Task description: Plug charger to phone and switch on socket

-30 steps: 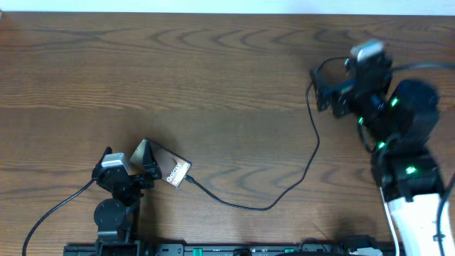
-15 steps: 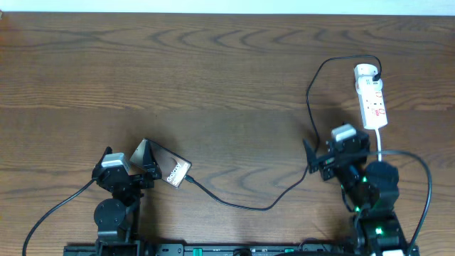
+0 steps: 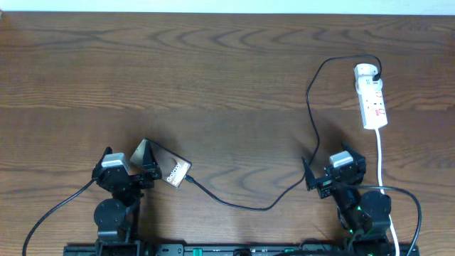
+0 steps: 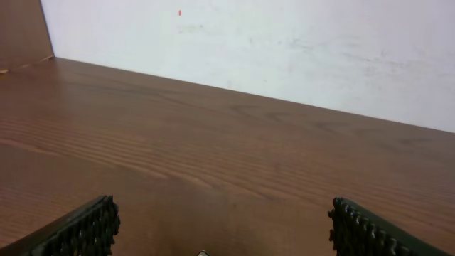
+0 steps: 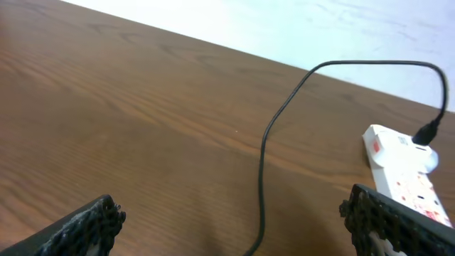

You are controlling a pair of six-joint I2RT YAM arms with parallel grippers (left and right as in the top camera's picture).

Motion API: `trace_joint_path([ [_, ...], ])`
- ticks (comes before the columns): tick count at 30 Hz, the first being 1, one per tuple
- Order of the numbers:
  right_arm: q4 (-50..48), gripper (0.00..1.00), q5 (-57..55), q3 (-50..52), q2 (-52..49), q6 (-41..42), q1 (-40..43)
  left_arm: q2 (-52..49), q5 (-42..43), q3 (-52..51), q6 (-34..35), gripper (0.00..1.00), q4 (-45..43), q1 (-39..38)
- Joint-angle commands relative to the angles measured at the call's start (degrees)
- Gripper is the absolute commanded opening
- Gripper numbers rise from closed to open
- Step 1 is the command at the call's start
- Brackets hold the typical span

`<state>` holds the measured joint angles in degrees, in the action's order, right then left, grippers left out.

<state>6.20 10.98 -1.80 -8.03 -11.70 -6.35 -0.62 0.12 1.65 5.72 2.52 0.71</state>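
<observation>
Black and limp, the charger cable point(image 3: 313, 117) trails across the counter point(image 3: 213, 71) from the white power strip point(image 3: 371, 96) to the glossy, slippery phone point(image 3: 170, 169) by the left arm point(image 3: 114, 192), probably best pinched at its stiff plug tip, while both pairs of jaws spread empty.

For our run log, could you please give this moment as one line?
charger: in socket, tip at phone; left end effector: open; right end effector: open

A brown wood-grain table point(image 3: 213, 71) meets what seems a white wall point(image 4: 284, 43).
</observation>
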Motion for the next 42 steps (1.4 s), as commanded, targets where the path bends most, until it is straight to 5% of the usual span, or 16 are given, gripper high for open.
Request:
trace_joint_path([
  [1,0.0,0.99,-3.7,0.3,3.8,2.0,-0.4,0.3,-0.1,-1.4,-0.8,0.93,1.7,0.2],
  [5,0.6,0.99,-10.0,0.3,7.2,8.0,-0.4,0.3,-0.1,-1.4,-0.8,0.93,1.7,0.2],
  [42,0.6,0.99,-10.6,0.3,7.6,7.4,-0.5,0.3,-0.1,-1.4,-0.8,0.94,1.7,0.2],
])
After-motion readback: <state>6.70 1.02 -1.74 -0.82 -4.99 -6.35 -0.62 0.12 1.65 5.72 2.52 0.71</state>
